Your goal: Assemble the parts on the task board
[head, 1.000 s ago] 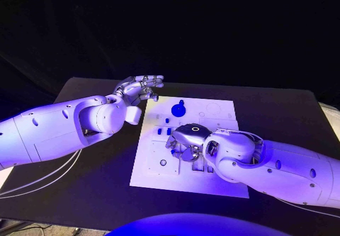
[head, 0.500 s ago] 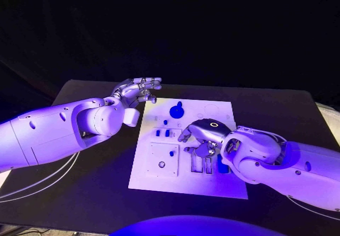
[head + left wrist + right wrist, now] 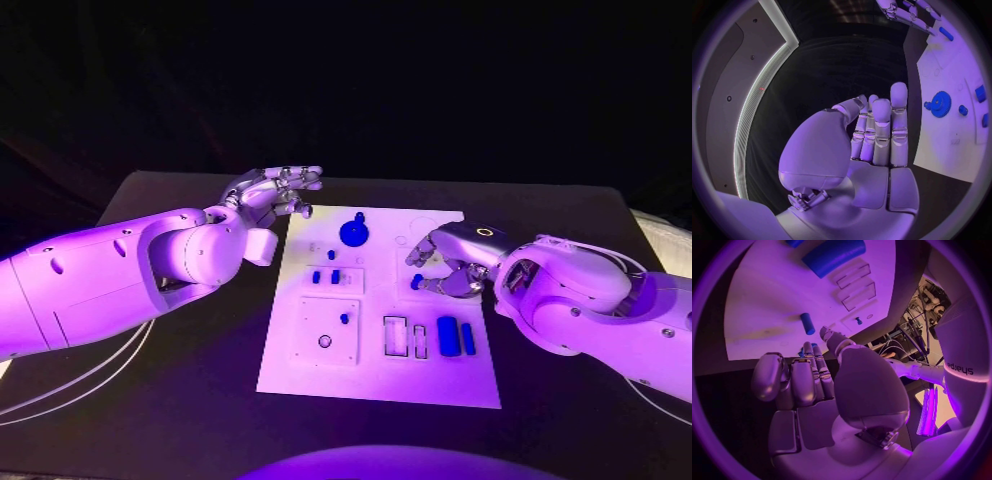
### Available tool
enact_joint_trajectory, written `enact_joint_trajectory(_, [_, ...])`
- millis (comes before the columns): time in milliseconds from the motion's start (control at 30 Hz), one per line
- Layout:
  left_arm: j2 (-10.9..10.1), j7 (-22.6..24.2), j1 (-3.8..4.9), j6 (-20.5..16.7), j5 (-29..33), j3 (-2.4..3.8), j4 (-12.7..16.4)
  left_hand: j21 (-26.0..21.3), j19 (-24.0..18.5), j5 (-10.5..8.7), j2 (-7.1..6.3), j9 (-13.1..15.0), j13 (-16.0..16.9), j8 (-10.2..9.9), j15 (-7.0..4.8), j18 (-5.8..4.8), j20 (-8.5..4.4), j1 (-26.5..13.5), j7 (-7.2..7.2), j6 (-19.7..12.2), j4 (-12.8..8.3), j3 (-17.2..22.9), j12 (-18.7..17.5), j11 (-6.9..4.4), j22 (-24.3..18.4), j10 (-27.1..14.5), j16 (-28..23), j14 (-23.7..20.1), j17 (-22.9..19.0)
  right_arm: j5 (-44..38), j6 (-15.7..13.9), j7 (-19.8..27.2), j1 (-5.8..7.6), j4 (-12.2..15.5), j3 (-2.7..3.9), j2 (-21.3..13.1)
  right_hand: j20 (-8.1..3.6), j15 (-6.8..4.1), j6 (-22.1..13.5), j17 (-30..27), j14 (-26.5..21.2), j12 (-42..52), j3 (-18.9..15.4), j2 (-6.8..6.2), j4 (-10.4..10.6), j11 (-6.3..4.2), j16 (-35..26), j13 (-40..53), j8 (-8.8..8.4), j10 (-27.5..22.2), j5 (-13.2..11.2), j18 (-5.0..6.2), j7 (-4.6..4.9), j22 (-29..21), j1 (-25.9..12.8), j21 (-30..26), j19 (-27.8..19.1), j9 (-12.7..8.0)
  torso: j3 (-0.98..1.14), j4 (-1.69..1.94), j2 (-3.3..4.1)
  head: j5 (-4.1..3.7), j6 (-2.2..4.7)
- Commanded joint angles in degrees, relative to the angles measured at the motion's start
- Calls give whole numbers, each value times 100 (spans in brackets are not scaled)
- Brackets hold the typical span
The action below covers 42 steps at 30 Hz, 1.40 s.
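Black cloth-like table (image 3: pixel 173 400) fills the scene under a dark room, with the white task board (image 3: pixel 378 375) lying flat at its middle. Small blue parts rest on the board: a gear-shaped piece (image 3: pixel 353 233) near the far edge, two short pegs (image 3: pixel 326 276) left of centre, and two cylinders (image 3: pixel 456 336) beside empty slots near the right side. The left hand (image 3: pixel 274 188) hovers off the board's far-left corner, fingers straight, holding nothing. The right hand (image 3: pixel 450 262) sits over the board's right part, fingers curled; whether it grips a part, I cannot tell.
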Motion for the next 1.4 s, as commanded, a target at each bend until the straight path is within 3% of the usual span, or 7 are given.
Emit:
enact_joint_trajectory(33, [10,8,1,128,-30,-1,4,-22,-31,13,5,-4,5,39,-1,75,-9,27,-14,-37,-33,-13,26,9,-6,-31,13,-38,-5,-224,204,-111,8,-78,0,12,-38,-46,8,-5,160,-29,-49,-38,0,7,-23,-3,-17,-39,-37,39,-40,-7,13,-22,3,-8,0,10,0,-12,16])
enact_joint_trajectory(300, [17,-19,-1,154,-36,-12,-7,-23,-31,13,5,-4,5,39,0,75,-9,27,-14,-38,-33,-13,27,10,-7,-32,13,-39,-6,-283,383,-119,2,-166,-5,98,-49,-51,48,-30,162,16,-91,29,12,-15,-38,9,0,10,-35,36,-64,-7,71,-26,13,1,0,18,4,-12,20])
enact_joint_trajectory(533, [11,-48,-2,170,-61,-16,-12,-34,-35,12,3,-5,8,43,1,77,-8,24,-12,-44,-35,-14,36,12,-13,-43,10,-45,-15,-282,611,-142,-19,-193,-12,155,-77,-83,219,-39,169,237,-57,124,62,-60,-38,21,36,469,-26,32,29,8,101,-21,41,27,-5,10,8,6,0])
enact_joint_trajectory(667, [14,-57,-2,182,-87,-17,-15,-34,-35,12,3,-5,8,43,1,77,-8,24,-12,-44,-35,-14,36,12,-13,-43,10,-45,-15,-278,689,-163,-26,-240,-13,201,-96,-105,369,-39,171,289,10,163,83,-86,-35,18,73,657,-28,31,33,14,118,-19,53,49,-9,15,5,-7,-14])
enact_joint_trajectory(933, [17,-57,-5,204,-106,-17,-16,-36,-35,11,5,-5,11,47,4,76,-6,19,-9,-53,-34,-15,47,16,-13,-57,16,-45,-7,-227,653,-157,-77,-309,-16,332,-154,-149,604,-29,180,331,155,271,109,-135,-19,27,147,916,-86,25,29,50,171,2,82,86,-6,21,8,-9,-29])
enact_joint_trajectory(1267, [10,-60,-6,212,-112,-17,-16,-36,-35,11,5,-5,11,47,4,76,-6,19,-9,-53,-34,-15,47,16,-13,-57,16,-45,-7,-247,511,-259,-108,-390,-17,426,-171,-150,627,-18,186,289,185,262,163,-132,-6,18,132,945,-169,21,34,61,108,8,93,82,-12,16,3,-7,-47])
enact_joint_trajectory(1400, [9,-63,-7,218,-113,-17,-17,-36,-35,11,5,-5,11,47,4,76,-6,19,-9,-53,-34,-15,47,16,-13,-57,16,-45,-7,-292,432,-330,-110,-417,-17,432,-179,-170,717,17,197,294,237,318,207,-162,24,28,162,1038,-186,14,3,95,95,29,114,98,-9,19,2,-10,-55])
